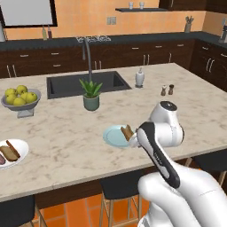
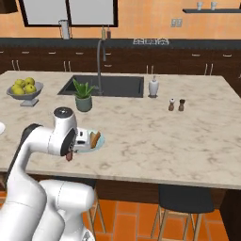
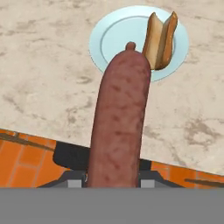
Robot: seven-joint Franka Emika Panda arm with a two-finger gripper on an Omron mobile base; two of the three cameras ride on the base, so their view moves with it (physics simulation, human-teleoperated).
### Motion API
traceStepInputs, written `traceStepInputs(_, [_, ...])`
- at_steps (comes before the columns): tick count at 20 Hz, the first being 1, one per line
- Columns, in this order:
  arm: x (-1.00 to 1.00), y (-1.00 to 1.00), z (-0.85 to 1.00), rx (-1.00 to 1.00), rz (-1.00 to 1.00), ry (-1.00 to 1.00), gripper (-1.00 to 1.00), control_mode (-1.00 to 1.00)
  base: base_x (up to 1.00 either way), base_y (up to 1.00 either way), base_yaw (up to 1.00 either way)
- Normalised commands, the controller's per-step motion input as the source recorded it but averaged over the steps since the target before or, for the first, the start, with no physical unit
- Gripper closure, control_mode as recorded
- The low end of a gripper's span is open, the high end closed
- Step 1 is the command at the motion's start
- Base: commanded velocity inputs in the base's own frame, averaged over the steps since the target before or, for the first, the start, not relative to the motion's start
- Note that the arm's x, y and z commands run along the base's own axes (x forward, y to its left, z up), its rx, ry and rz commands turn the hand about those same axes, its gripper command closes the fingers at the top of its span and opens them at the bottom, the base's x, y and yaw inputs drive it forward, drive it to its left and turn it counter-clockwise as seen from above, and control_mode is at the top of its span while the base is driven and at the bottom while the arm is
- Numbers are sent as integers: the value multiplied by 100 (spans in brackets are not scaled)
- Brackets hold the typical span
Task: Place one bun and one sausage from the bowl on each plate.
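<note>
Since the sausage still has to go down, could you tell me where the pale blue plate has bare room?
The pale blue plate is bare across its middle and its side away from the bun, which crowds one rim. The tool holds the sausage. Bare marble counter borders the plate toward the potted plant.

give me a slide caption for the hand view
End effector shut on a sausage above the counter edge, pale blue plate with a bun ahead.
</note>
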Motion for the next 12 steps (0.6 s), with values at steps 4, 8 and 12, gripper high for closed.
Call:
traceStepInputs(4, [92, 13, 1, -5, 2, 12, 100, -100, 0, 0, 0])
traceStepInputs(8, [100, 9, 0, -10, 0, 11, 100, -100, 0, 0, 0])
traceStepInputs(12, [95, 21, 0, -8, 0, 5, 100, -100, 0, 0, 0])
